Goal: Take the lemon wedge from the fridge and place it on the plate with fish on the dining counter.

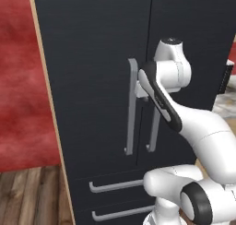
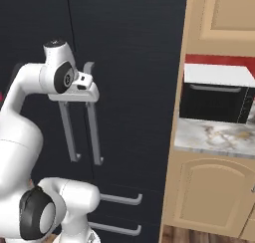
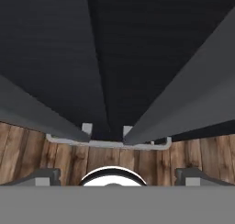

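Observation:
The fridge (image 1: 97, 58) is a tall black cabinet with both doors shut and two long grey vertical handles (image 1: 131, 109) side by side at its middle seam. My gripper (image 2: 78, 98) hovers at the top ends of those handles (image 2: 94, 132), pointing down along the door. In the hand view the gripper (image 3: 119, 175) is open, its fingertips (image 3: 46, 175) far apart with nothing between them, and the door seam runs down the centre. The lemon wedge is hidden behind the shut doors. The plate with fish and the dining counter are out of view.
Two lower drawers with grey bar handles (image 1: 115, 186) sit under the doors. Right of the fridge stand tan cabinets (image 2: 214, 197), a marbled countertop (image 2: 214, 135) and a black microwave (image 2: 214, 102). A red wall (image 1: 23, 90) and wood floor (image 1: 32, 196) lie to the left.

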